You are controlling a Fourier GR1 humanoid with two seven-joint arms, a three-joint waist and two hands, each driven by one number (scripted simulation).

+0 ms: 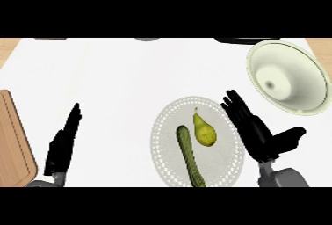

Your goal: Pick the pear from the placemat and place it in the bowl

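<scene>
Two hands up from the lower edge of the head view. Left hand [63, 143] open, fingers straight, over the white counter [117, 74], near a wooden board [13, 140] at the left edge. Right hand [262, 136] likewise released, fingers straight, thumb spread, holding nothing, just beside the right rim of the placemat [170, 127]. Pear [205, 129] lying on the placemat, stem pointing away, just right of a cucumber [190, 156], not touched by either hand. Bowl [298, 57] at upper right, beyond the right fingertips, well apart from the pear.
</scene>
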